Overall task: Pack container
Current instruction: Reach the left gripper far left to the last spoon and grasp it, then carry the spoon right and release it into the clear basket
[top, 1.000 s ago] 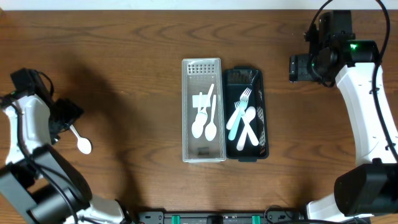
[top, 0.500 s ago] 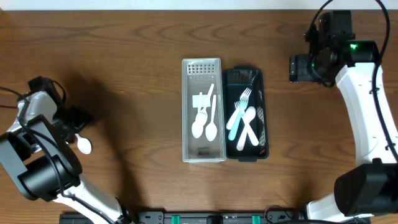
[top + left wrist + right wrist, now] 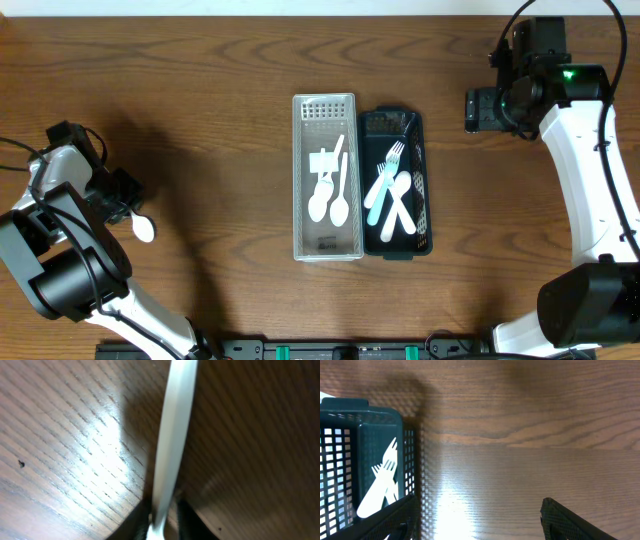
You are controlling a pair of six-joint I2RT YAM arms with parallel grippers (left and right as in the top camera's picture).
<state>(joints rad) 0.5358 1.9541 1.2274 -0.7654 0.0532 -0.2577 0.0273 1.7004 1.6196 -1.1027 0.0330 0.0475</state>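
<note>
A white plastic spoon (image 3: 144,228) lies at the table's left side, and my left gripper (image 3: 120,196) is shut on its handle. In the left wrist view the pale handle (image 3: 172,435) runs up from between the two dark fingers (image 3: 188,519), just above the wood. The clear container (image 3: 297,180) at the centre holds white spoons (image 3: 330,200). Beside it on the right a dark mesh basket (image 3: 425,160) holds white and pale blue forks (image 3: 390,190). My right gripper (image 3: 478,110) hangs open over bare wood right of the basket, its fingers (image 3: 570,520) wide apart, with the basket corner (image 3: 370,425) at the view's left.
The left arm's body (image 3: 60,250) fills the lower left corner. The right arm (image 3: 585,170) runs down the right edge. Bare wood surrounds both containers.
My left gripper has shut on the spoon's handle, and the spoon's bowl has shifted slightly right. The right arm has not moved.
</note>
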